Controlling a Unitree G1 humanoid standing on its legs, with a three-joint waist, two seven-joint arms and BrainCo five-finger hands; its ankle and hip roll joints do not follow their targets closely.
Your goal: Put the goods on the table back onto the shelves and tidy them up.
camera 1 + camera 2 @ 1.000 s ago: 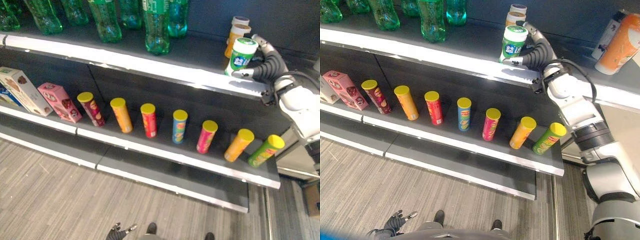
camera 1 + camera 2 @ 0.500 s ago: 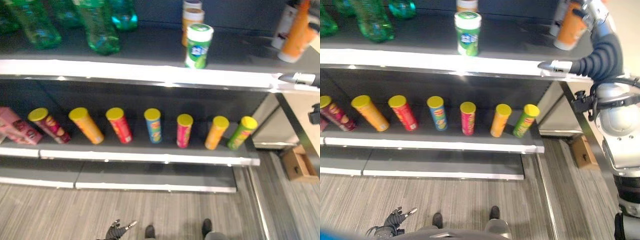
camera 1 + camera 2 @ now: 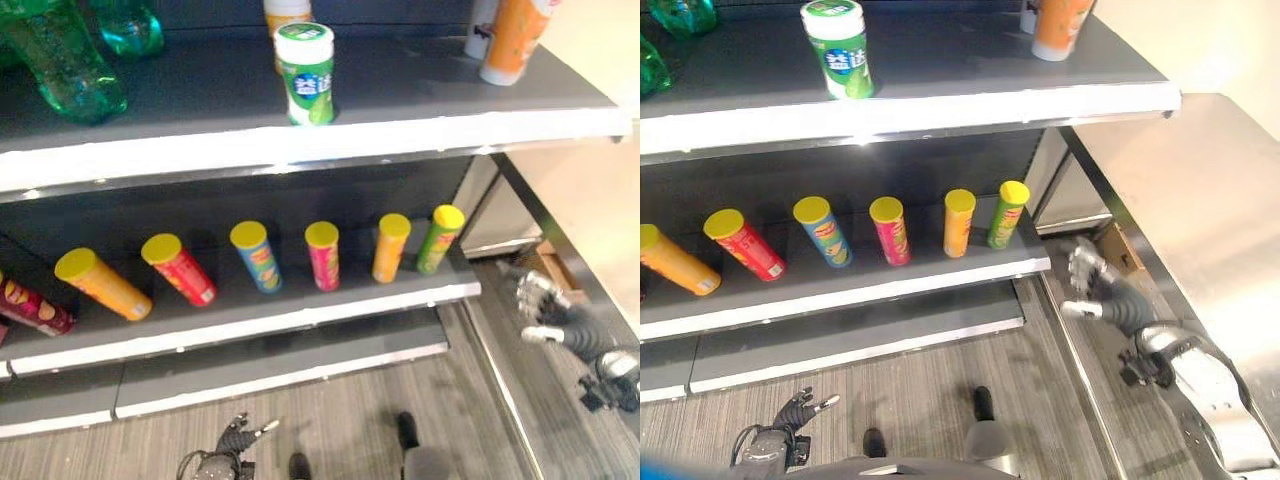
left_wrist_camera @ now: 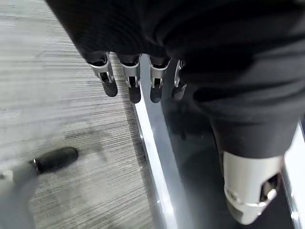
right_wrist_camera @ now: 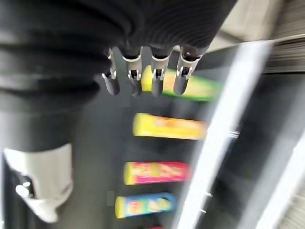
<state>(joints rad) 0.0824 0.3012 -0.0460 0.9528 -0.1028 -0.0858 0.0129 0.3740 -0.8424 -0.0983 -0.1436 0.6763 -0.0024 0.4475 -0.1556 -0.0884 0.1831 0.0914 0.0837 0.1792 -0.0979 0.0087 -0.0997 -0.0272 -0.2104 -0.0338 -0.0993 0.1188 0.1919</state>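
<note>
Right hand [image 3: 1087, 285]: low at the right end of the shelves, out in front of the lower shelf's corner, above the floor. Fingers [image 5: 153, 78] straight and a little apart, thumb off to the side, nothing in it.
Left hand [image 3: 232, 452]: low by the floor at the bottom of the eye views. Fingers [image 4: 132, 83] relaxed and spread, empty.
Green-and-white jar [image 3: 306, 73]: upright near the front edge of the top shelf [image 3: 420, 125], free of both hands. An orange-and-white jar [image 3: 285, 14] stands right behind it.
Top shelf, right end: orange bottle [image 3: 513, 38] upright, white container [image 3: 481, 28] just beside it on its left.
Top shelf, left end: green plastic bottles [image 3: 62, 62], upright.
Lower shelf [image 3: 300, 312]: row of chip cans with yellow lids, standing spaced apart. From the left: dark red can [image 3: 32, 308] cut by the edge, orange can [image 3: 102, 284], red can [image 3: 180, 269], blue can [image 3: 257, 256], pink can [image 3: 323, 255], yellow-orange can [image 3: 390, 247], green can [image 3: 438, 238].
Right-hand side: metal counter [image 3: 1200, 240] beside the shelf unit; cardboard box [image 3: 556, 279] on the floor under it.
Floor [image 3: 340, 420]: grey striped.
Table with goods: can't tell where it is from these views.
</note>
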